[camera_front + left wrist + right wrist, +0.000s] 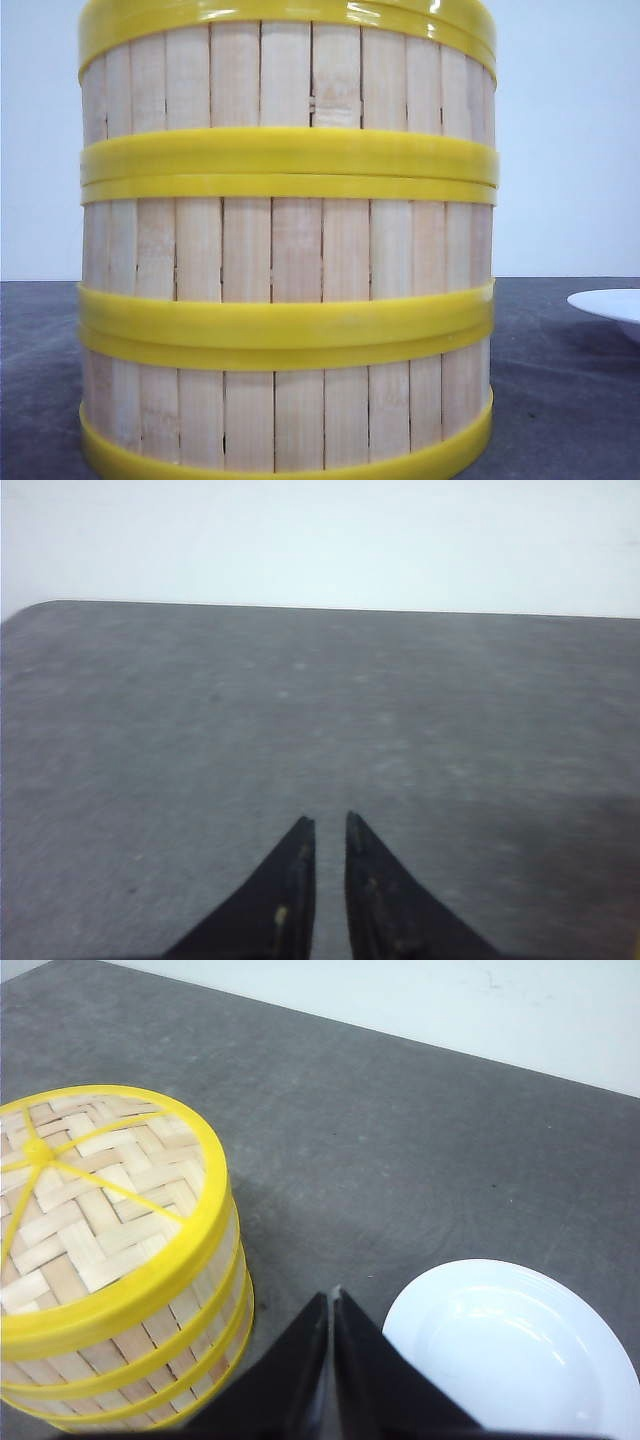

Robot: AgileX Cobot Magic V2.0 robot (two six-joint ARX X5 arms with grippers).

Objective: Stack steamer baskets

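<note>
Three steamer baskets (287,250) stand stacked in one column that fills the front view, with pale slat walls and yellow rims meeting in double bands. From the right wrist view the stack (150,1360) has a woven bamboo top (90,1210) with a yellow rim and yellow ribs. My right gripper (332,1295) is shut and empty, hovering beside the stack without touching it, between it and a plate. My left gripper (330,820) hangs over bare table with a narrow gap between its fingers and nothing in it. Neither gripper shows in the front view.
A white plate (520,1350) lies on the dark grey table (400,1140) right of the stack, and its edge (610,303) shows at the front view's right border. The table's far edge (300,607) meets a pale wall.
</note>
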